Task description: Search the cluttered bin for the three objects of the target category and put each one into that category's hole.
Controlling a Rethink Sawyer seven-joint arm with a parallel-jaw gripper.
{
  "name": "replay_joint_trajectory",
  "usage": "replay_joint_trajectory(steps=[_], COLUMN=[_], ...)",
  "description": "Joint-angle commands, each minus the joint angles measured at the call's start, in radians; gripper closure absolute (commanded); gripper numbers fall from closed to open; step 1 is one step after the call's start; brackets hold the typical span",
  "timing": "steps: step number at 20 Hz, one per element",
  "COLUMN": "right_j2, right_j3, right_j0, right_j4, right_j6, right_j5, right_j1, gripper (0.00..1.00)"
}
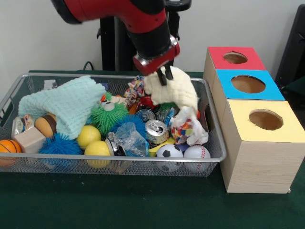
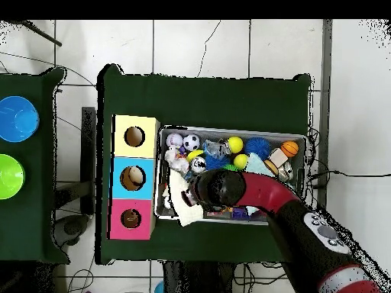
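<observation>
The cluttered bin (image 1: pixel 119 160) is a silver wire-mesh basket full of balls, cloths, cans and toys; it also shows in the overhead view (image 2: pixel 229 130). My gripper (image 1: pixel 165 76) hangs over the bin's far right part, shut on a cream cloth (image 1: pixel 175 93) that droops from its fingers above the clutter. In the overhead view the cream cloth (image 2: pixel 180 201) lies over the bin's corner nearest the boxes, and my wrist hides the gripper. Three wooden boxes with holes stand beside the bin: red top (image 1: pixel 236 58), blue top (image 1: pixel 248 84), yellow top (image 1: pixel 265 119).
In the bin are a mint cloth (image 1: pixel 66 107), a green spiky ball (image 1: pixel 108 117), two yellow balls (image 1: pixel 89 136), a drinks can (image 1: pixel 156 131), a soccer ball (image 1: pixel 170 151), a baseball (image 1: pixel 197 152), a patterned cloth (image 1: pixel 187 129) and a small basketball (image 1: pixel 8 147).
</observation>
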Motion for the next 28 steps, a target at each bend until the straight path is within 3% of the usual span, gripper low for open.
replay_joint_trajectory(steps=[1,6,11,23,28], right_j2=[0.060,0.055,0.023,-0.025,0.000], right_j3=[0.008,-0.043,-0.103,-0.208,-0.247], right_j0=[-0.063,-0.060,-0.046,-0.036,-0.056], right_j4=[0.054,0.028,-0.053,-0.249,-0.267], right_j6=[-0.058,-0.058,-0.048,0.005,-0.021], right_j5=[0.304,0.408,0.455,0.304,0.299], right_j1=[-0.245,-0.288,-0.287,-0.199,-0.192], gripper=[1.00,1.00,1.00,1.00,1.00])
